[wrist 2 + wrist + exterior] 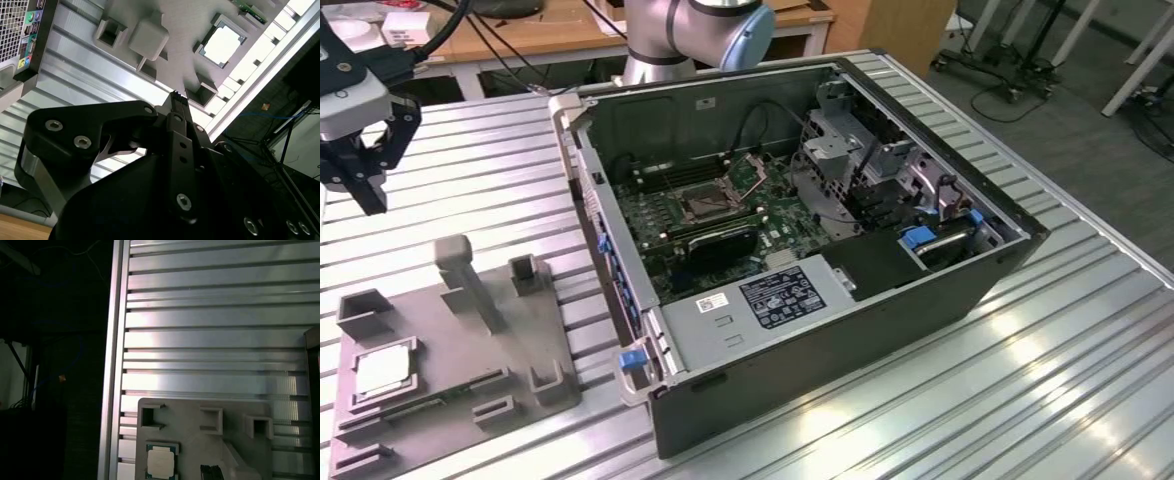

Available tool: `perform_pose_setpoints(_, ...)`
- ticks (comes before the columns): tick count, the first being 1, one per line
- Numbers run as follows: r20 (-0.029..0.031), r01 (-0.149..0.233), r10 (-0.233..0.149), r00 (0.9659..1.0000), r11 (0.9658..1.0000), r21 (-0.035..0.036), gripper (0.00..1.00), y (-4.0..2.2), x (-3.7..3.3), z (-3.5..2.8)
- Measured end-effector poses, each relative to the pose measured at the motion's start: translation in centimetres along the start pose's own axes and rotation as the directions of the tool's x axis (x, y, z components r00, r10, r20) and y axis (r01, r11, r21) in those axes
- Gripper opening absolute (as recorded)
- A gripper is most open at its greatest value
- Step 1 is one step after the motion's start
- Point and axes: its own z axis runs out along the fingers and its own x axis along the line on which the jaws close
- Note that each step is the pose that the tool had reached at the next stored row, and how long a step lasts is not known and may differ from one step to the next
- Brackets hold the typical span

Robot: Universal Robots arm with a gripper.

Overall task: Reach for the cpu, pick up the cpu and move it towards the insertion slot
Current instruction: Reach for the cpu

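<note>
The cpu (380, 372) is a pale silvery square lying flat in a recess of the grey plastic fixture (467, 340) at the exterior view's lower left. It also shows in both wrist views, as the cpu (223, 44) and the cpu (161, 462). My gripper (371, 170) hangs above the slatted table at the exterior view's upper left, well above and behind the fixture. It is shut and holds nothing. One black finger (176, 107) points toward the fixture. The insertion slot (707, 203) is a silvery-framed square socket on the green board inside the open computer case.
The open computer case (854, 330) fills the middle of the ribbed aluminium table (1041, 380). Upright grey posts (464, 280) rise from the fixture beside the cpu. The table's edge (112, 365) drops off to a dark floor. A drive cage (854, 150) stands inside the case.
</note>
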Motion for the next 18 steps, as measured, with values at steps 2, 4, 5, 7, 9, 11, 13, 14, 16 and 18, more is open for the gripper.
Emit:
perform_pose_setpoints(2, 0.0001, 0.0, 0.0, 1.0, 1.0, -0.0001, 0.11, 0.0, 0.1, 0.01)
perform_pose_setpoints(4, 0.0, 0.0, 0.0, 1.0, 1.0, 0.0, 0.11, 0.0, 0.15, 0.0)
perform_pose_setpoints(5, 0.0001, 0.0, 0.0, 1.0, 1.0, 0.0, 0.11, 0.0, 0.16, 0.0)
perform_pose_setpoints(7, 0.0001, 0.0, 0.0, 1.0, 1.0, -0.0001, 0.11, 0.01, 0.17, 0.01)
perform_pose_setpoints(9, 0.0001, 0.0, 0.0, 1.0, 1.0, -0.0001, 0.11, 0.01, 0.18, 0.01)
perform_pose_setpoints(11, 0.0001, 0.0, 0.0, 1.0, 1.0, -0.0001, 0.11, 0.01, 0.18, 0.01)
perform_pose_setpoints(13, 0.0001, 0.0, 0.0, 1.0, 1.0, -0.0001, 0.11, 0.01, 0.19, 0.0)
perform_pose_setpoints(14, 0.0001, 0.0, 0.0, 1.0, 1.0, -0.0001, 0.11, 0.01, 0.19, 0.01)
perform_pose_setpoints(16, 0.0001, 0.0, 0.0, 1.0, 1.0, -0.0001, 0.11, 0.01, 0.19, 0.01)
perform_pose_setpoints(18, 0.0001, 0.0, 0.0, 1.0, 1.0, -0.0001, 0.11, 0.01, 0.23, 0.01)
